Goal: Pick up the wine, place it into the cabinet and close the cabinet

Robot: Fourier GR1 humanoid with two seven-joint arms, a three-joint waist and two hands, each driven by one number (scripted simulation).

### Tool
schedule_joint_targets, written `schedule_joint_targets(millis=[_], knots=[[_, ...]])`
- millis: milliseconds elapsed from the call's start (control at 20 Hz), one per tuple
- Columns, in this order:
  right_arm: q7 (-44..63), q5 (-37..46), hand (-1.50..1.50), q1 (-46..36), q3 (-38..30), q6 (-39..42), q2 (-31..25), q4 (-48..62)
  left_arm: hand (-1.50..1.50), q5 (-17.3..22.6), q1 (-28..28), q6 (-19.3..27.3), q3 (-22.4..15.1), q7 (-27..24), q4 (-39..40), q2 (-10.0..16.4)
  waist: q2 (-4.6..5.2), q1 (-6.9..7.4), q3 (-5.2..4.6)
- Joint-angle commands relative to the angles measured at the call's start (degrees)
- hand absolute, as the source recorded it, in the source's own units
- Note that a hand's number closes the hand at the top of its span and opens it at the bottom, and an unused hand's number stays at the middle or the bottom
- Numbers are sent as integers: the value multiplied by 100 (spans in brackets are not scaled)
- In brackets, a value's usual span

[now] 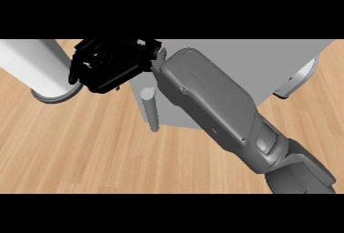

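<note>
On the far side of the light wooden countertop (87, 150) stands a plain grey box-shaped cabinet (269, 59), seen from above. The robot's thick grey right forearm (215, 104) comes in from the lower right corner of the view and runs slantwise over the cabinet's near left part. To the cabinet's left, near the countertop's far left, a tall white cylinder (30, 63) stands upright on a pale grey round base. The black right hand (107, 68) hangs between this cylinder and the cabinet's left corner, close to both; whether it is spread, pressed together or pinching anything cannot be told. Below it a slim grey bar handle (152, 109) stands at the cabinet's left edge. A white rounded object with a grey rim (295, 82) shows at the cabinet's right side. Where the wine is cannot be told.
</note>
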Motion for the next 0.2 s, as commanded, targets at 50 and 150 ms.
schedule_joint_targets(millis=[50, 150], knots=[[-424, 85, 150, 218, -491, -332, -963, 502, -150, -91, -43, -194, 70, 0, 55, 55, 143, -385, 300], [-584, 139, 150, 178, -360, -576, -755, 552, -150, -213, -45, -99, -84, 28, -128, -63, 143, -336, 299]])
